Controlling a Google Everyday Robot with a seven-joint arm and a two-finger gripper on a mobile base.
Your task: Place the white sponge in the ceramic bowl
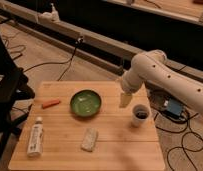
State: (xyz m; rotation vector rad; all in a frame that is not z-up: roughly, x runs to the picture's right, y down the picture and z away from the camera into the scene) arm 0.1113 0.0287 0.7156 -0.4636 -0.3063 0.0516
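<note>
On the wooden table [120,147], close to the front edge and roughly midway across, the white sponge [89,139] lies flat with nothing touching it. Behind it, nearer the table's middle, the green bowl [85,103] sits upright, apart from the sponge with bare wood between them. The white arm [160,75] comes in from the right side of the view and bends down to the gripper [126,98], which hangs over the far right part of the table, between the bowl and a white cup [140,114] with dark contents. It is well apart from the sponge. Cannot tell whether the gripper is apart or together; it looks to be holding nothing. A white tube [35,136] lies near the front left corner, and an orange stick [51,103] lies left of the bowl. Black cables [50,62] run over the floor behind the table.
</note>
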